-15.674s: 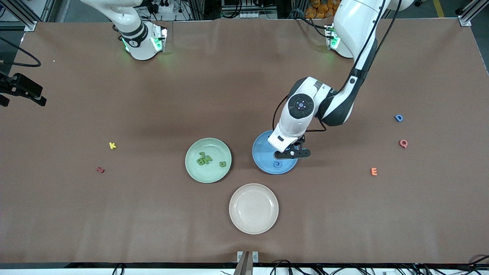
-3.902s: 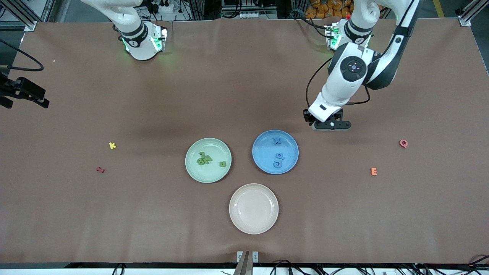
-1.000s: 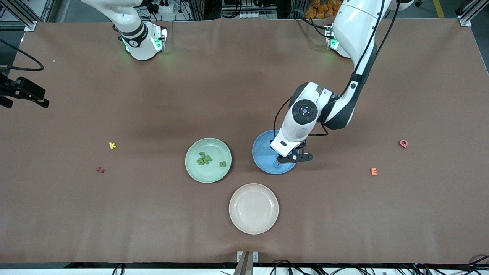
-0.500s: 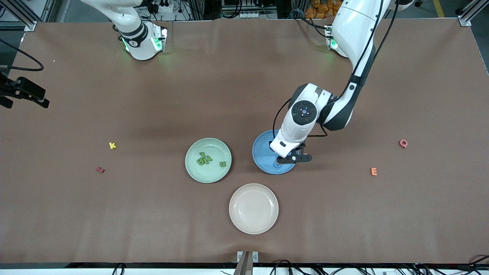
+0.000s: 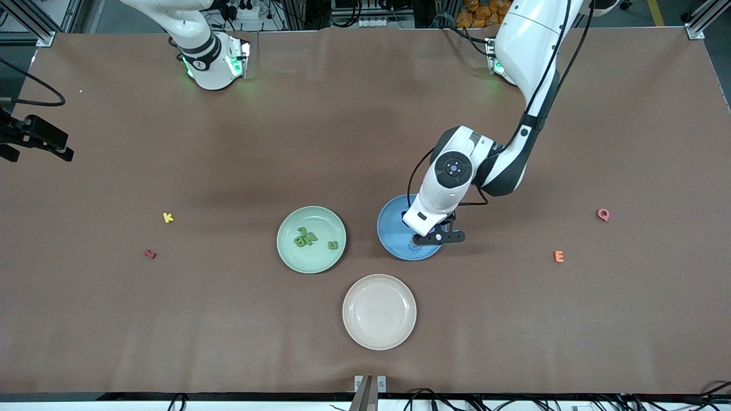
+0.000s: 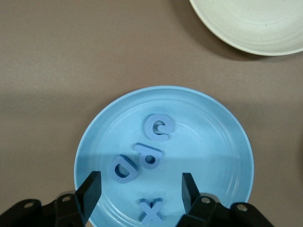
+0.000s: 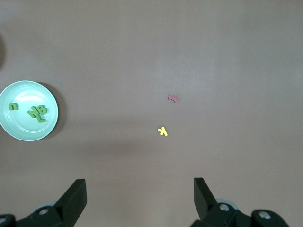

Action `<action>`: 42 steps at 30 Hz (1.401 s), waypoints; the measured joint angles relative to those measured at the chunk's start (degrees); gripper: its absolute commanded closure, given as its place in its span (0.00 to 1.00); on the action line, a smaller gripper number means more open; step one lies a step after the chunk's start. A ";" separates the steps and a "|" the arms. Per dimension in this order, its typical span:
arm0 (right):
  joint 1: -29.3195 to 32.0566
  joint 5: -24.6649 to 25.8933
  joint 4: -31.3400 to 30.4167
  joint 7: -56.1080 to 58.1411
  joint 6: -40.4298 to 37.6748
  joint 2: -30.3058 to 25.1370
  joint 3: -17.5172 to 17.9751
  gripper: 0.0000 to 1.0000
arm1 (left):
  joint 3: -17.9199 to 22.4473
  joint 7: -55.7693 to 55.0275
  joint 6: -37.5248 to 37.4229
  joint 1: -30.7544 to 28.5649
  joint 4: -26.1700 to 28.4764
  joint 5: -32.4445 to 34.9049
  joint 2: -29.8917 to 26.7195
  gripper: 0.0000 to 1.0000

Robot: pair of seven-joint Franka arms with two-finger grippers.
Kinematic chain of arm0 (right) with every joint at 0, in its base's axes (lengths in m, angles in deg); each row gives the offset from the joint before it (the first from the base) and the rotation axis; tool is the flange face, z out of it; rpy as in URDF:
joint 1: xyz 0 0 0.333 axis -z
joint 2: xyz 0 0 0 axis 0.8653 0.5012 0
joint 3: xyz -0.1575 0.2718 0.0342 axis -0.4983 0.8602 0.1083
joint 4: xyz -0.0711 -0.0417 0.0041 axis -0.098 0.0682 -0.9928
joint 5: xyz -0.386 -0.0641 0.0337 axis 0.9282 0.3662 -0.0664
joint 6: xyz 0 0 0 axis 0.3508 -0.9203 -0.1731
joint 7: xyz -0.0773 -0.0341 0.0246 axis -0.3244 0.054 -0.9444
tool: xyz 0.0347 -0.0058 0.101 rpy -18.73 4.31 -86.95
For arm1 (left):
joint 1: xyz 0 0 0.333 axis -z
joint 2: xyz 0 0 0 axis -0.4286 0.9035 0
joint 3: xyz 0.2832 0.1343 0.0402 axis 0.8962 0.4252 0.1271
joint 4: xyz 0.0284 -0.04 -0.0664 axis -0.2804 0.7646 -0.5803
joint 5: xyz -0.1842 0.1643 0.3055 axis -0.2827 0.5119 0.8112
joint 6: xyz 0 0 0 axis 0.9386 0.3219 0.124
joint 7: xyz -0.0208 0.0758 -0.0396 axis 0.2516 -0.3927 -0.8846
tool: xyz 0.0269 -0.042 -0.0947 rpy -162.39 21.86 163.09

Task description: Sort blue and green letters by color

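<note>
Left hand point(image 6: 139, 189) hovers wide, empty, over the round blue plate point(image 6: 222, 137) holding four chunky blue letters point(image 6: 149, 156); right hand point(image 7: 139, 194) waits wide.

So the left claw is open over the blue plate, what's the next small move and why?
Probably lift the left claw straight up off the blue plate. Its fingers stand apart around nothing, and four blue letters lie in the plate, four green letters in the green plate.
</note>
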 measured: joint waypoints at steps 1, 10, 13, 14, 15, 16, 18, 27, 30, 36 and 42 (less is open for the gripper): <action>0.00 0.00 0.00 0.00 0.00 0.00 0.00 0.00 | 0.02 0.00 0.00 -0.01 -0.06 0.00 0.00 0.23; 0.00 0.00 0.00 0.00 -0.01 0.00 0.00 0.00 | 0.26 0.02 0.06 -0.15 -0.72 0.00 -0.02 0.23; 0.00 0.00 0.00 0.00 -0.02 0.00 0.00 0.00 | 0.36 0.18 0.11 -0.27 -0.83 0.00 -0.08 0.23; 0.00 0.00 0.00 0.00 -0.02 0.00 0.00 0.00 | 0.39 0.24 0.12 -0.32 -0.87 0.00 -0.11 0.23; 0.00 0.00 0.00 0.00 -0.02 0.00 0.00 0.00 | 0.42 0.29 0.13 -0.37 -0.91 0.00 -0.14 0.23; 0.00 0.00 0.00 0.00 -0.02 0.00 0.00 0.00 | 0.44 0.34 0.15 -0.42 -0.95 0.00 -0.17 0.23; 0.00 0.00 0.00 0.00 -0.05 0.00 0.00 0.00 | 0.48 0.50 0.18 -0.55 -1.06 0.00 -0.27 0.23; 0.00 0.00 0.00 0.00 -0.21 0.00 0.00 0.00 | 0.61 1.83 0.18 -2.15 -1.47 0.00 -1.23 0.23; 0.00 0.00 0.00 0.00 -0.22 0.00 0.00 0.00 | 0.61 2.61 0.18 -2.88 -1.50 0.00 -1.51 0.23; 0.00 0.00 0.00 0.00 -0.26 0.00 0.00 0.00 | 0.61 4.22 0.17 -4.48 -1.81 0.00 -2.08 0.23; 0.00 0.00 0.00 0.00 -0.26 0.00 0.00 0.00 | 0.57 5.39 0.16 -5.85 -1.92 0.00 -2.39 0.23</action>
